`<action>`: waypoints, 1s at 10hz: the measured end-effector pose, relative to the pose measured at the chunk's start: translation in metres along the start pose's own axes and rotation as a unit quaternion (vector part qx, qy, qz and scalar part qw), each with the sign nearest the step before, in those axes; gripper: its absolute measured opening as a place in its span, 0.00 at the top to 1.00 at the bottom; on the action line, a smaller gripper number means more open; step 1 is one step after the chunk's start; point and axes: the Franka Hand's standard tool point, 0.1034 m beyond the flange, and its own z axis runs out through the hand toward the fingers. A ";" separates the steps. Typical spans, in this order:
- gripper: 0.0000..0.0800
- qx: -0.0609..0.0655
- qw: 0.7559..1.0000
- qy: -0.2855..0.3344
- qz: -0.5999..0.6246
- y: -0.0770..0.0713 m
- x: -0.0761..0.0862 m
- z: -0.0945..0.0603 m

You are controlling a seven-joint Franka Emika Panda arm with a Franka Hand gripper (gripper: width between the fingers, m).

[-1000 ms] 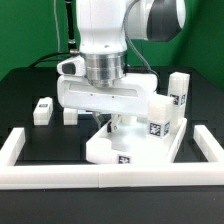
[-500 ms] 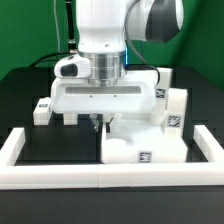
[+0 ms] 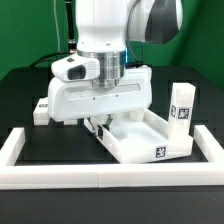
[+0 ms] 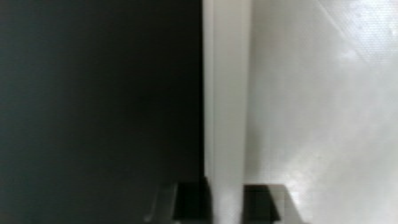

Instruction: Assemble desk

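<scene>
Gripper: the white arm's (image 3: 100, 30) two-finger gripper (image 3: 97, 123) hangs near the middle of the exterior view, its jaws pressed onto a thin raised edge of the tabletop.
Task's thing: the wide, flat, white plastic tray-like tabletop (image 3: 135, 150) lies on the table at about four o'clock from the gripper in the exterior view, with a small black-and-white square tag on its near wall.
Upright leg: a short white rectangular block leg (image 3: 181, 105) bearing a tag stands on end at the tabletop's near right corner, at about two o'clock from the gripper. It touches the tray, but whether it is fixed there cannot be told.
Loose leg: a second small white tagged block (image 3: 41, 108) lies on the table at about nine o'clock from the gripper, partly hidden behind the gripper's body and well apart from the tabletop.
Only in the wrist view: the gripper (image 4: 228, 200) is seen close up, its dark fingertips (image 4: 192, 202) on either side of the tabletop's (image 4: 228, 90) thin white wall, with pale tray floor on one side and dark table (image 4: 89, 100) on the other.
Only in the exterior view: both legs, the tags and the whole outline of the tray.
Surface: a matt black table (image 3: 55, 145), bordered by long, low white fence bars (image 3: 110, 178) from about eight through six to four o'clock.
Room: a plain green backdrop (image 3: 25, 40) behind the arm.
</scene>
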 end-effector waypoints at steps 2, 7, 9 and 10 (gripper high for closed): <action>0.93 -0.021 0.990 -0.002 -0.142 0.008 0.033 -0.008; 0.93 -0.034 0.944 -0.010 -0.327 0.007 0.043 -0.005; 0.93 -0.048 0.909 -0.011 -0.415 -0.003 0.066 -0.008; 0.93 -0.052 0.896 -0.005 -0.440 -0.009 0.081 -0.008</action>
